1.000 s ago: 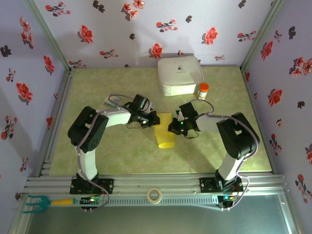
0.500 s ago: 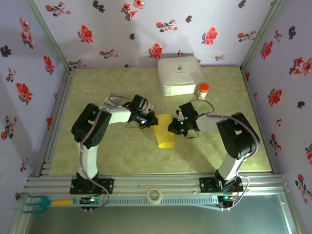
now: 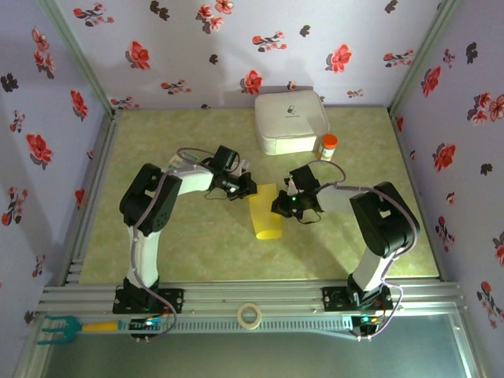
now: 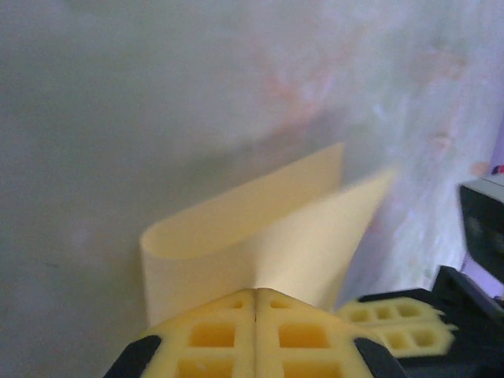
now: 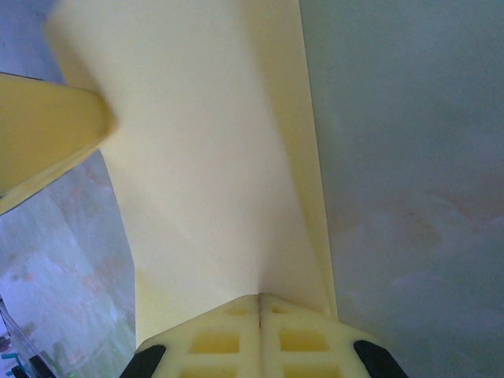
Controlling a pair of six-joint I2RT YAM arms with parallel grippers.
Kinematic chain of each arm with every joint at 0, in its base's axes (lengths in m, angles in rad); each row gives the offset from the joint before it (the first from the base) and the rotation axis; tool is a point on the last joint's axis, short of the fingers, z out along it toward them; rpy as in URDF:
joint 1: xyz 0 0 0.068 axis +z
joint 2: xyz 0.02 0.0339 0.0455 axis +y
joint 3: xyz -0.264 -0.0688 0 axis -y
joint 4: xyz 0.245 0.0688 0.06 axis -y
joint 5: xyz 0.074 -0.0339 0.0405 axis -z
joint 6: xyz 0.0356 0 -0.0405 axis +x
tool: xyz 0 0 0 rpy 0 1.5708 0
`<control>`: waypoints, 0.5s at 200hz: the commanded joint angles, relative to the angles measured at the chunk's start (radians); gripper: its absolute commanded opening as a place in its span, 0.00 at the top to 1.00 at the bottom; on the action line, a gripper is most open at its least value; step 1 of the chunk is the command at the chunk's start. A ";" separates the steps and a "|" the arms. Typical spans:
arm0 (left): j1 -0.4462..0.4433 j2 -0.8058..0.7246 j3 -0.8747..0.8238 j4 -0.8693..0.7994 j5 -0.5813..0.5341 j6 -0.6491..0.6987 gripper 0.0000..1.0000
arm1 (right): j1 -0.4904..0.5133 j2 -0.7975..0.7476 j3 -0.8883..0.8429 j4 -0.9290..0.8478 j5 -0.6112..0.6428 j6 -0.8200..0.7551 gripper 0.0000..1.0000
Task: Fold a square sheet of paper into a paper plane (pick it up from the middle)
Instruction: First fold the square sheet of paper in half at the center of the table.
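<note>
At the back of the green surface (image 3: 197, 244), a white box (image 3: 290, 122) sits against the flowered wall. A small orange-capped bottle (image 3: 328, 146) stands just beside its right front corner. Both are well apart from the middle of the surface. On the metal rail at the near edge lie a roll of tape (image 3: 250, 315) and, far to the left, a teal tool with an orange handle (image 3: 59, 327).

The square sheet of paper (image 3: 268, 216) is in the middle of the surface, between the two wrists, bent over on itself into a long yellow loop. From above, both wrists cover its upper part, so the spots where it is pinched are hidden there. Whether its near end rests on the surface or hangs just clear cannot be told.

In the left wrist view the sheet (image 4: 260, 228) curls away to a soft rounded bend, not a sharp crease, and its right edge is blurred. In the right wrist view the sheet (image 5: 213, 181) is cut off at the top, and a blurred yellow bar crosses the left edge.

The left fingers (image 4: 228, 335) are pressed fully together with the sheet's edge running down into their seam. The right fingers (image 5: 228, 335) are likewise closed tight on the opposite edge. They also appear low at the right of the left wrist view (image 4: 394, 327), just beside the left pair.
</note>
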 commanded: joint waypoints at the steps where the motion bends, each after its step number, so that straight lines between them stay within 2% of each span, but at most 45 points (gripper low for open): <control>1: 0.016 0.027 -0.017 0.002 0.015 0.030 0.99 | -0.006 0.019 -0.049 -0.090 0.084 0.014 1.00; 60: 0.058 0.054 0.002 -0.006 -0.080 0.042 0.99 | -0.006 0.015 -0.055 -0.088 0.080 0.013 1.00; 100: 0.084 0.085 0.066 -0.045 -0.100 0.019 0.99 | -0.006 0.015 -0.059 -0.085 0.075 0.012 1.00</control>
